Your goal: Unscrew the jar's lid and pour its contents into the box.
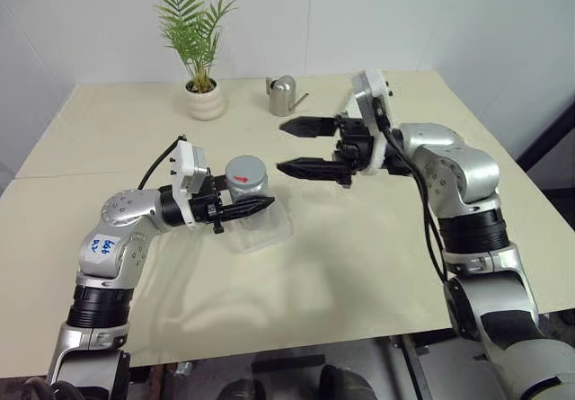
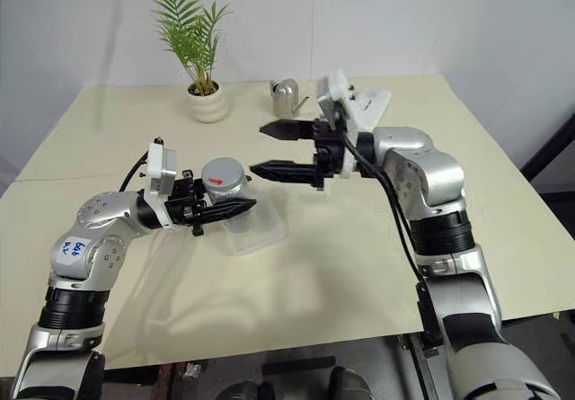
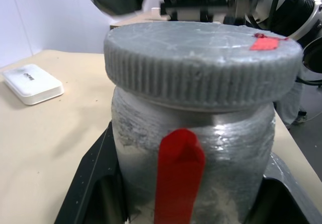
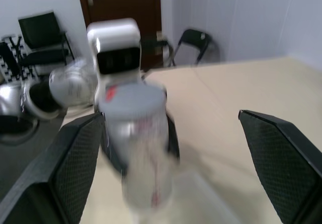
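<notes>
- Gripped upright in the left gripper (image 1: 250, 209), the jar (image 1: 244, 193) hangs just above the box (image 1: 262, 226); that placing suits a later pour, as I judge it.
- Its lid (image 3: 201, 63) sits screwed on, a red mark on top, so unscrewing looks not yet done.
- Level with the lid and just beside it, the right gripper (image 1: 298, 146) points at the jar with its jaws spread wide and nothing between them, likely ready to grasp the lid.
- Farther back on the table (image 1: 359, 256) stand a potted plant (image 1: 199, 58) and a watering can (image 1: 283, 95).
</notes>
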Motion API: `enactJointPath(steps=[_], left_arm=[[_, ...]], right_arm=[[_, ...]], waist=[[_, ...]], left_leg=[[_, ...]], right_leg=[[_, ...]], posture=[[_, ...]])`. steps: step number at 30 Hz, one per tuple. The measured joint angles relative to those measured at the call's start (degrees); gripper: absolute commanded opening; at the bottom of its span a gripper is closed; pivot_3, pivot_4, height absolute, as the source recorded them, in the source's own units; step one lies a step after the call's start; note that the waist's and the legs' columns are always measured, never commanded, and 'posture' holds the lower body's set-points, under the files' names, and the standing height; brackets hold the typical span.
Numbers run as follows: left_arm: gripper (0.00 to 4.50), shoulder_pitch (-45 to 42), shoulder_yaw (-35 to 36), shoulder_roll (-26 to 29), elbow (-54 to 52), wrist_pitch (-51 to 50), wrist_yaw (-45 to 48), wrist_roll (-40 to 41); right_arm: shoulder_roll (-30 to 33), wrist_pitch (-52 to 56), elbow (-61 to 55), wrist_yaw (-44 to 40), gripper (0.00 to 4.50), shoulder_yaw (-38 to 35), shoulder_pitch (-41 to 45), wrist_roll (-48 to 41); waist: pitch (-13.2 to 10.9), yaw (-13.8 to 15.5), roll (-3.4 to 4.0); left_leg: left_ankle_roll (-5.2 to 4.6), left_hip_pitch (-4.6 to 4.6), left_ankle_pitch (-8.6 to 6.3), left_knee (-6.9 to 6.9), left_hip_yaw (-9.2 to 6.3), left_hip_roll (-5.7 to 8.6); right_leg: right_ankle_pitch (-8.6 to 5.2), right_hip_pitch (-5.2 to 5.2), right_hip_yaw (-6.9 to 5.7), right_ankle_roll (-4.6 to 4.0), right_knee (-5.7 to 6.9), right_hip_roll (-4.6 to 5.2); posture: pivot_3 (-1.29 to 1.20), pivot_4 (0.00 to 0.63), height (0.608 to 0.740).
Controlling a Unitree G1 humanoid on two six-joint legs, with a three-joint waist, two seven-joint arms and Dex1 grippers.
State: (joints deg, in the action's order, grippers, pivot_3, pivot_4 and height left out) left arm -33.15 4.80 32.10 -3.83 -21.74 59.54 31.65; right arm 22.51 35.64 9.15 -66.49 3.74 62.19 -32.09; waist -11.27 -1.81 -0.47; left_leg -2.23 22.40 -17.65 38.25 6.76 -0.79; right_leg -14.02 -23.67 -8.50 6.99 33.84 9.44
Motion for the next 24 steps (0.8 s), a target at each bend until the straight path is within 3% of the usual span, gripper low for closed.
enactJointPath(steps=[9,19,22,24], left_arm=[[1.97,0.3,-0.4,0.0,0.0,0.0,-0.1,0.0],[1.97,0.4,-0.4,-0.1,-0.1,0.0,-0.6,0.0],[1.97,0.4,-0.4,-0.1,-0.2,0.0,-0.7,0.0],[1.97,0.4,-0.4,-0.1,-0.2,0.0,-0.7,0.0]], right_arm=[[-3.5,2.2,-4.4,3.2,4.47,7.4,-0.7,2.4],[-4.2,2.0,-4.6,3.8,4.47,7.7,-0.7,3.7],[-4.7,1.9,-4.5,4.0,3.90,7.6,-0.7,3.7],[-5.6,1.9,-4.5,4.5,3.19,7.1,-0.7,3.4]], waist=[[0.0,0.2,0.00],[0.0,0.2,0.00],[0.0,0.2,0.00],[0.0,0.2,0.00]], left_leg=[[-0.03,0.04,-0.02,0.03,-0.01,0.03],[-0.03,0.03,-0.02,0.03,-0.01,0.03],[-0.03,0.03,-0.02,0.03,-0.01,0.03],[-0.03,0.03,-0.02,0.03,-0.01,0.03]], right_leg=[[0.00,0.00,-0.01,0.00,-0.02,0.01],[0.00,0.00,0.00,0.00,-0.02,0.01],[0.00,0.00,0.00,0.00,-0.02,0.01],[0.00,0.00,0.00,0.00,-0.01,0.01]], posture=[[0.00,0.150,0.740],[0.00,0.150,0.740],[0.00,0.150,0.740],[0.00,0.150,0.740]])
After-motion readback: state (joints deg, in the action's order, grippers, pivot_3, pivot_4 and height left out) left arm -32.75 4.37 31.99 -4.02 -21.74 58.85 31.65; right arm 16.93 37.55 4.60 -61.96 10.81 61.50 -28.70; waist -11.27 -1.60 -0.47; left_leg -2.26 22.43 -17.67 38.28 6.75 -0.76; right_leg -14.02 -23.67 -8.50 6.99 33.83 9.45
